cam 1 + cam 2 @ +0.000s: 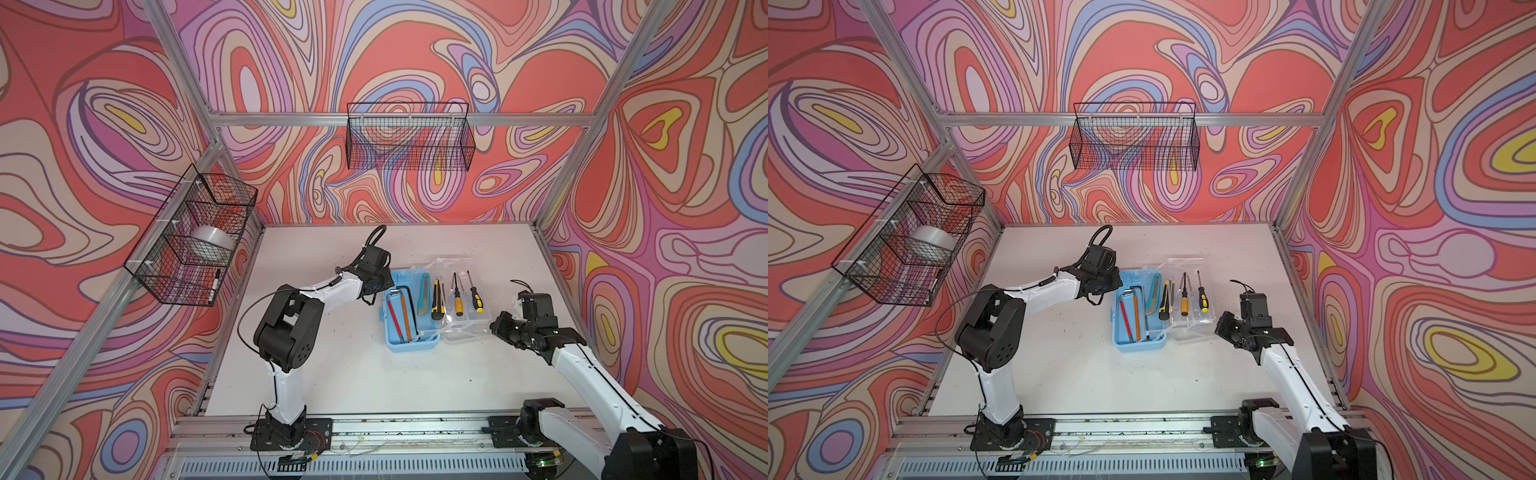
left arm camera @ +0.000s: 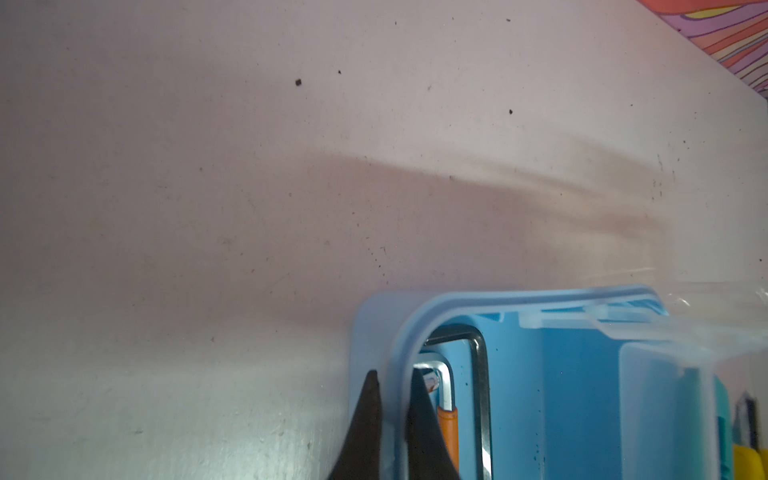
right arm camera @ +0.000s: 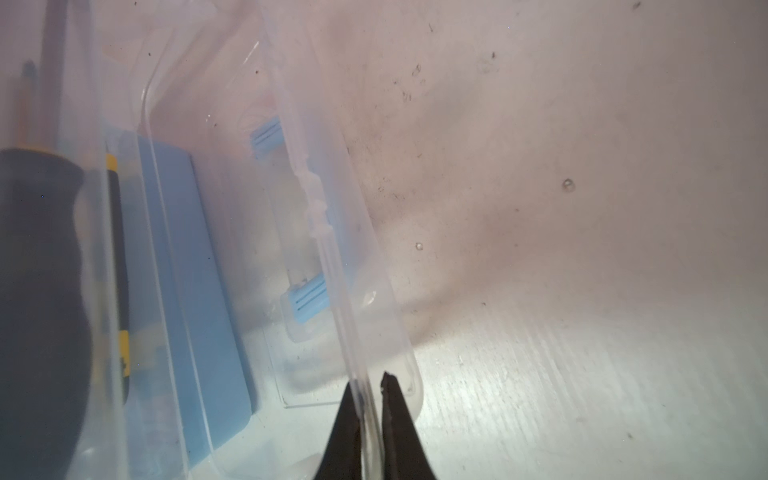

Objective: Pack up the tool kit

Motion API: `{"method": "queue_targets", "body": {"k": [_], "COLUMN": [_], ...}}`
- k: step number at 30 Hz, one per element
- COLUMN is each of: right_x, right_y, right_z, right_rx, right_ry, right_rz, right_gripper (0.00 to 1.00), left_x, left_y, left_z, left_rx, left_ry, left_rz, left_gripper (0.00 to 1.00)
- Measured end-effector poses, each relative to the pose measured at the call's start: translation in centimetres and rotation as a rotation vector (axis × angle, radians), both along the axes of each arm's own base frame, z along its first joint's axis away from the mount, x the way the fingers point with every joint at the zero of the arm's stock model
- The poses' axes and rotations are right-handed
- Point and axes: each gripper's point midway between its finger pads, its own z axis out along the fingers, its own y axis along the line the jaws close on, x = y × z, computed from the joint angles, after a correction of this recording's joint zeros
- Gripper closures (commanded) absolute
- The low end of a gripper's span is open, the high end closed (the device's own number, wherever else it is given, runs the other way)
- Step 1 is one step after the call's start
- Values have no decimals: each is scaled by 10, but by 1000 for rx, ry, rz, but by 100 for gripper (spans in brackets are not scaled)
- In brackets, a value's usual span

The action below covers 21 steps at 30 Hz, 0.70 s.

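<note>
Left gripper (image 2: 394, 374) clamps a wall of the light-blue tool kit box (image 1: 411, 344) near a corner, its fingers hidden behind the wrist in both top views. Right gripper (image 3: 369, 380) pinches the edge of the clear lid (image 1: 461, 329), open beside the box mid-table (image 1: 332, 365). A screwdriver handle (image 3: 37, 291) looms blurred and cropped; hex keys (image 2: 482, 395) and an orange stick (image 2: 448, 432) run off frame. Wire baskets (image 1: 409, 137) hang on the walls, one holding an indistinct silvery roll (image 1: 210, 243).
</note>
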Motion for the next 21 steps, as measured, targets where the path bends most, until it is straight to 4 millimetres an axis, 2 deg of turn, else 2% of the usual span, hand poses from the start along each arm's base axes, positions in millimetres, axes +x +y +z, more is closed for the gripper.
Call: {"method": "queue_targets", "body": {"k": [4, 12, 21], "right_x": [-1, -13, -9], "right_y": [2, 11, 55], "right_z": [24, 42, 90], "right_rx": [-110, -293, -433], "right_ry": [-40, -61, -205], "right_rz": [12, 37, 109], "right_gripper": [100, 100, 100], "left_x": [-2, -5, -4], "left_y": [-4, -14, -11], "left_z": [0, 2, 2], "left_rx": [-2, 21, 44], "left_ry": [2, -16, -24], "left_rz": [3, 7, 42], "left_gripper": [100, 100, 100]}}
